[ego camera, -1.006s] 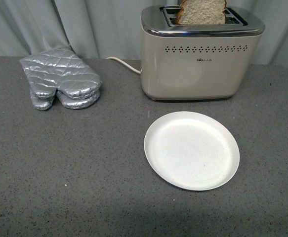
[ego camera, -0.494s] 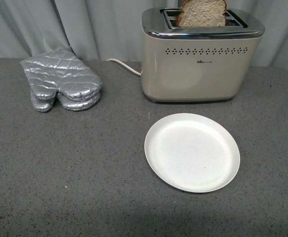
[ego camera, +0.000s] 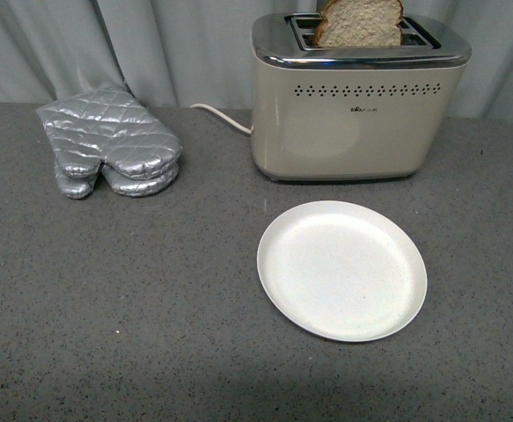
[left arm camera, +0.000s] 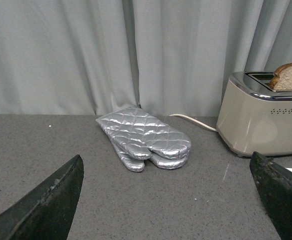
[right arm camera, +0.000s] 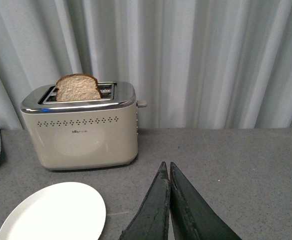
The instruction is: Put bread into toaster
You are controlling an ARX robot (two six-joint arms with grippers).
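Note:
The beige toaster (ego camera: 357,101) stands at the back of the grey counter, and the bread (ego camera: 359,22) stands upright in its front slot with its rounded top sticking out. The wrist views show the same toaster (right arm camera: 80,132) (left arm camera: 266,120) and bread (right arm camera: 77,88) (left arm camera: 289,76). Neither arm appears in the front view. My left gripper (left arm camera: 168,195) is open over bare counter, well away from the toaster, with nothing between its fingers. My right gripper (right arm camera: 167,167) is shut and empty, in front of and beside the toaster's lever end.
An empty white plate (ego camera: 341,269) lies in front of the toaster. A silver quilted oven mitt (ego camera: 108,141) rests at the back left, and a white cord (ego camera: 221,114) runs from the toaster toward it. Grey curtain hangs behind the counter.
The front view has shifted slightly, so the scene sits a few pixels lower in the frame. Bread, toaster, plate and mitt have not moved on the counter.

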